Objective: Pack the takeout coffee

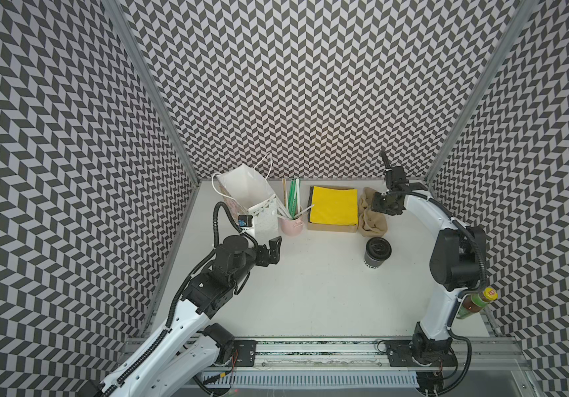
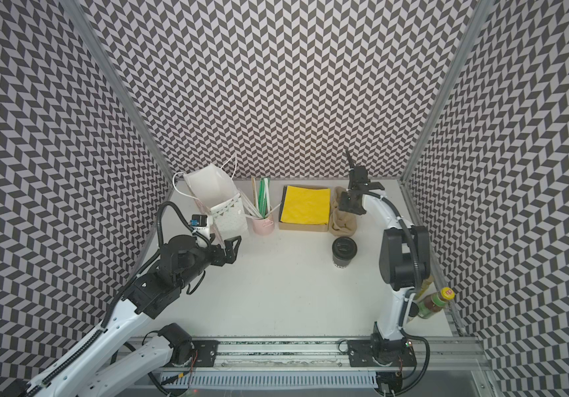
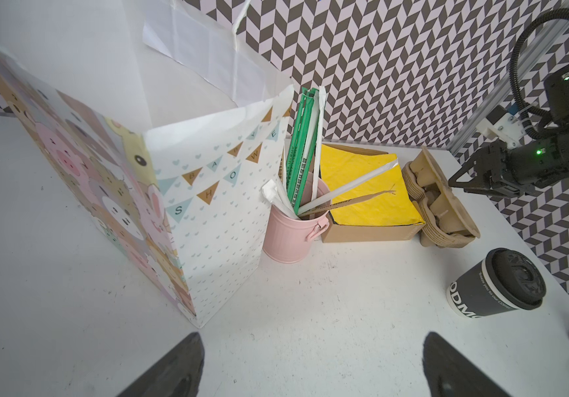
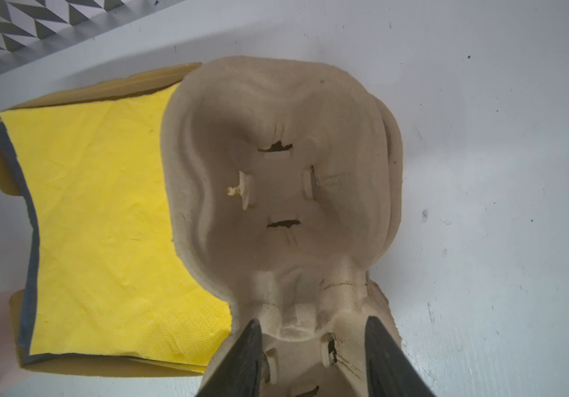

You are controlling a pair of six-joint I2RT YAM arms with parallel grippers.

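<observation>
The takeout coffee (image 1: 378,252) (image 2: 344,252) (image 3: 499,288), a black lidded paper cup with white lettering, stands upright on the white table right of centre, with no gripper touching it. Behind it my right gripper (image 1: 376,206) (image 2: 345,206) (image 4: 315,343) (image 3: 456,180) points down over a stack of brown pulp cup carriers (image 1: 372,221) (image 4: 283,172); its fingers stand apart on either side of the top carrier's middle ridge. My left gripper (image 1: 274,249) (image 2: 231,249) (image 3: 310,364) is wide open and empty, just in front of the open patterned paper bag (image 1: 245,192) (image 2: 214,196) (image 3: 207,206).
A pink cup of straws (image 1: 291,225) (image 3: 293,237) stands beside the bag. A cardboard box of yellow napkins (image 1: 334,206) (image 4: 104,223) sits between it and the carriers. A drink bottle (image 1: 475,302) (image 2: 434,302) stands at the right edge. Patterned walls close three sides.
</observation>
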